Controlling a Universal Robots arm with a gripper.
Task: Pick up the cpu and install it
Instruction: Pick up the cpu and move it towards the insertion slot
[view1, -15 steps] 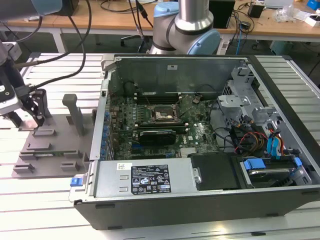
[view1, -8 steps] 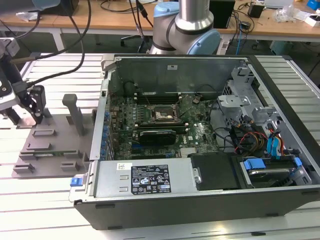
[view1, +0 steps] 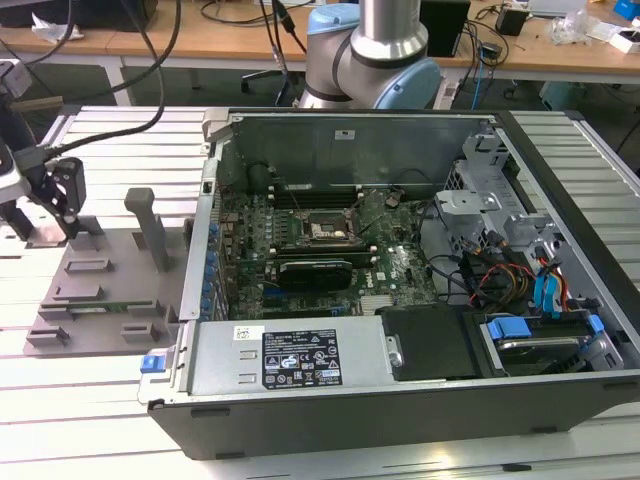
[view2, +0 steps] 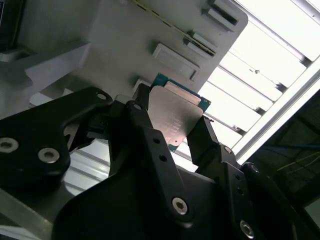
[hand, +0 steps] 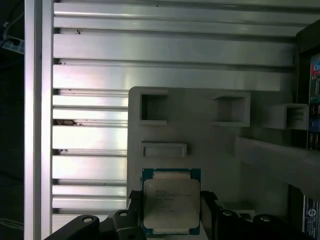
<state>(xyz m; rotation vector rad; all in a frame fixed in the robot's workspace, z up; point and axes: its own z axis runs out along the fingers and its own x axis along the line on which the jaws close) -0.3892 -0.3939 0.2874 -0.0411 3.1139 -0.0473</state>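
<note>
Gripper clamped on the cpu, black fingers pinching its opposite edges, silvery top showing in both wrist views. All of it hangs at the grey tray's edge, at nine o'clock from the open computer case in the exterior view.

Even room light; glare on aluminium slats; fingers dark, backlit.

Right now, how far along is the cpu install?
Done: the fingers are shut on two sides of the cpu, at the grey tray's edge. In hand: the cpu, already lifted off the tray. Left: the install, as the cpu is far from the motherboard socket inside the open case.
</note>
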